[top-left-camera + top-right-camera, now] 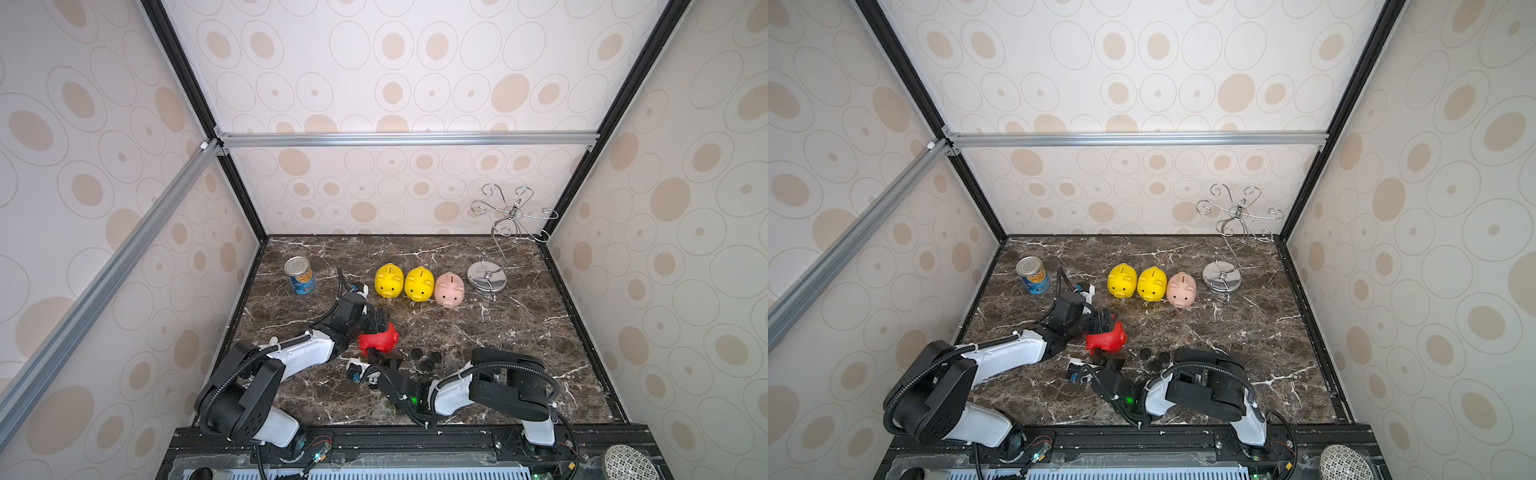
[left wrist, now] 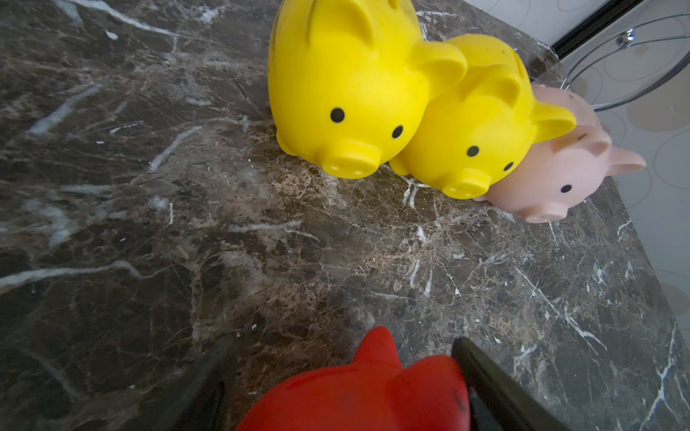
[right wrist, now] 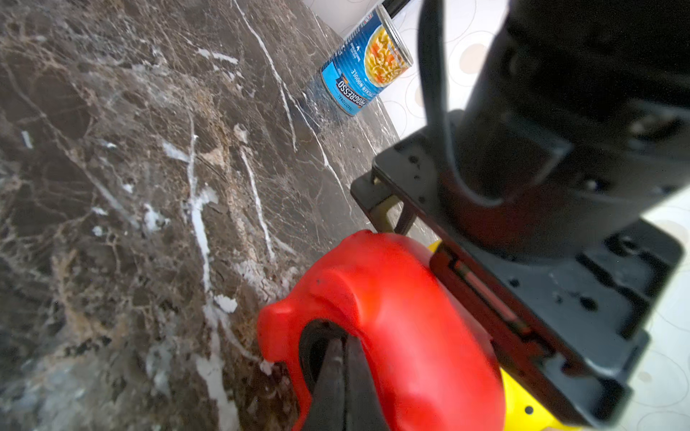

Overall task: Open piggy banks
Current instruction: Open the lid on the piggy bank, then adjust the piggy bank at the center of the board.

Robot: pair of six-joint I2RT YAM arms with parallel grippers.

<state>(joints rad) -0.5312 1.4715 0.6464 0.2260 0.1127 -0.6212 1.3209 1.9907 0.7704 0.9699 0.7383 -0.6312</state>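
Dark marble-look tabletop (image 1: 519, 332), patterned walls (image 1: 415, 187) on three sides. Left gripper (image 1: 377, 328) clamps the glossy red plastic piggy bank (image 1: 379, 338), tipped over, front-centre. Right gripper (image 3: 338, 377) is pressed together, tips at the black-rimmed round hole in its belly; can't tell if they pinch anything. Just beside: three small black round plugs (image 1: 416, 354), blurry. Further back, a touching row: two yellow plastic piggy banks (image 1: 389, 281), one pale pink piggy bank (image 1: 449, 289). One blue-labelled tin can (image 1: 300, 275) back-left near the wall, one chrome wire stand (image 1: 487, 279) back-right. Middle-right is open.
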